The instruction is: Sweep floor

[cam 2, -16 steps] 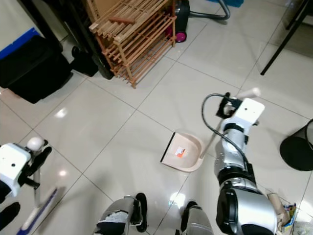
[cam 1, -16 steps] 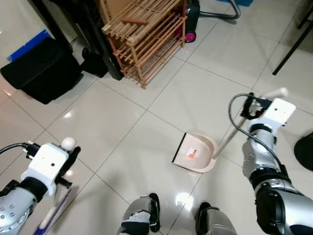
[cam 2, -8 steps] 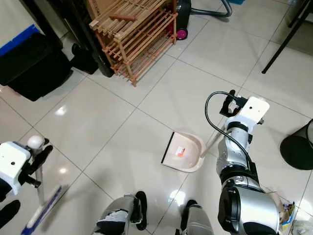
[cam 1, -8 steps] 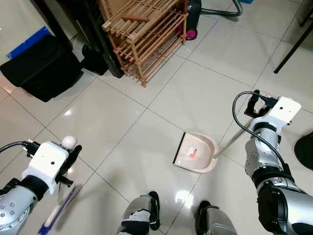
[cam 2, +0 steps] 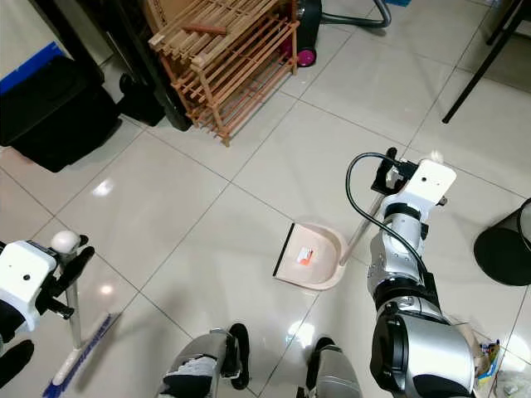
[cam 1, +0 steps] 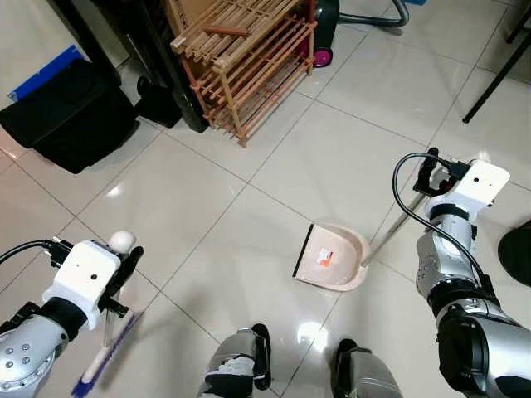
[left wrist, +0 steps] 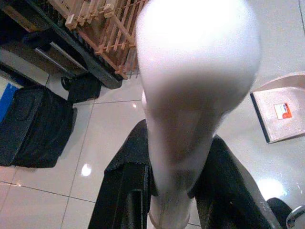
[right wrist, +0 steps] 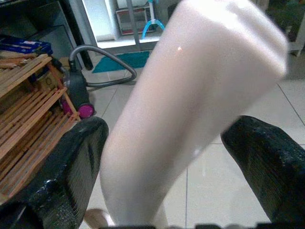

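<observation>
Your left gripper (left wrist: 167, 191) is clamped on the broom (cam 2: 73, 332), its bristles on the tile at your left. Your right gripper (right wrist: 157, 157) is open around the dustpan (cam 1: 332, 259) handle; the pan sits ahead of your feet. Keep its lip flat and sweep toward it.

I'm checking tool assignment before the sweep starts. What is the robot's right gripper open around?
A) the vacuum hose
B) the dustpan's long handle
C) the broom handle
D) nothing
B: the right gripper is open around the pale handle that runs down to the dustpan on the tiles; the broom is in the left gripper.
</observation>
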### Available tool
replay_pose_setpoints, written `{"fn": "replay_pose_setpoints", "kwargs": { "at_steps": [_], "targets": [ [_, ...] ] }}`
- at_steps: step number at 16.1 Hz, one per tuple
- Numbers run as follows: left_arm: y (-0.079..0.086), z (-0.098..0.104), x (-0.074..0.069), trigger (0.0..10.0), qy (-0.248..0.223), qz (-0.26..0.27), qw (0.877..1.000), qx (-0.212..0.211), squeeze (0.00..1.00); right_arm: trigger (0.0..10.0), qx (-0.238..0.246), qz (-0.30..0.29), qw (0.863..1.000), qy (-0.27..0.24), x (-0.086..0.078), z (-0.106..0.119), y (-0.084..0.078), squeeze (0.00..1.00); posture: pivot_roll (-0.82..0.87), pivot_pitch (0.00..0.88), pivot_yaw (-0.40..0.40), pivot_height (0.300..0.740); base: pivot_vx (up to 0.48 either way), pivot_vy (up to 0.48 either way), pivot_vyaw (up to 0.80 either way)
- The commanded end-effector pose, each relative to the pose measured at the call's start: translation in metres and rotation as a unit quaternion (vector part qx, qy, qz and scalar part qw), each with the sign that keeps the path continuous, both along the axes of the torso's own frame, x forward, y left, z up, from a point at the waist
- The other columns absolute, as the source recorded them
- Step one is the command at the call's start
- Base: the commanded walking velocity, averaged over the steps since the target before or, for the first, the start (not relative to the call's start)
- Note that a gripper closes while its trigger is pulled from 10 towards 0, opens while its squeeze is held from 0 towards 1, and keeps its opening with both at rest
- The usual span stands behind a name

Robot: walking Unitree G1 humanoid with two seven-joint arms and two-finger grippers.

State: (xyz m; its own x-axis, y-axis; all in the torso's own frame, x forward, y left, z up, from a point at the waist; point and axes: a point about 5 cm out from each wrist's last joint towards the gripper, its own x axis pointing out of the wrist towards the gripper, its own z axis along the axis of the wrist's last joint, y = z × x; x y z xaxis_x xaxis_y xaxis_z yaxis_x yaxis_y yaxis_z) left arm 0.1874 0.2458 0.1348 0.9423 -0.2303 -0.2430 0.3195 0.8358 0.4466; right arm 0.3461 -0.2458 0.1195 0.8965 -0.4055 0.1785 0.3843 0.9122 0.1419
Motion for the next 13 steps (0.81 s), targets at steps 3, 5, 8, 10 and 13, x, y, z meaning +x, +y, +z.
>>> {"fn": "replay_pose_setpoints", "kwargs": {
  "at_steps": [3, 5, 8, 10, 13],
  "targets": [
    [0.0021, -0.0015, -0.0024, 10.0, 0.007, 0.003, 1.0, 0.013, 0.0, 10.0, 0.004, 0.006, 1.0, 0.016, -0.0063, -0.012, -0.0002, 0.0, 0.35, 0.293, 0.16, 0.74, 0.0, 0.0, 0.0],
    [0.0016, -0.0017, -0.0011, 10.0, 0.007, 0.002, 1.0, 0.012, 0.0, 8.4, 0.005, 0.008, 1.0, 0.019, -0.0074, -0.0141, -0.0003, 0.0, 0.34, 0.289, 0.161, 0.74, 0.0, 0.0, 0.0],
    [0.001, -0.0025, 0.0, 10.0, 0.008, 0.001, 1.0, 0.012, 0.0, 0.0, 0.009, 0.001, 1.0, 0.024, -0.0104, -0.0182, -0.0025, 0.0, 0.34, 0.289, 0.162, 0.74, 0.0, 0.0, 0.0],
    [0.001, -0.0023, -0.0001, 10.0, 0.008, 0.001, 1.0, 0.011, 0.0, 0.0, 0.01, -0.002, 1.0, 0.024, -0.0123, -0.0197, -0.0043, 0.0, 0.34, 0.288, 0.163, 0.74, 0.0, 0.0, 0.0],
    [0.0017, -0.0021, -0.0005, 10.0, 0.008, 0.0, 1.0, 0.012, 0.0, 0.0, 0.015, -0.005, 1.0, 0.022, -0.0126, -0.0196, -0.0053, 0.0, 0.34, 0.285, 0.164, 0.74, 0.0, 0.0, 0.0]
  ]
}}
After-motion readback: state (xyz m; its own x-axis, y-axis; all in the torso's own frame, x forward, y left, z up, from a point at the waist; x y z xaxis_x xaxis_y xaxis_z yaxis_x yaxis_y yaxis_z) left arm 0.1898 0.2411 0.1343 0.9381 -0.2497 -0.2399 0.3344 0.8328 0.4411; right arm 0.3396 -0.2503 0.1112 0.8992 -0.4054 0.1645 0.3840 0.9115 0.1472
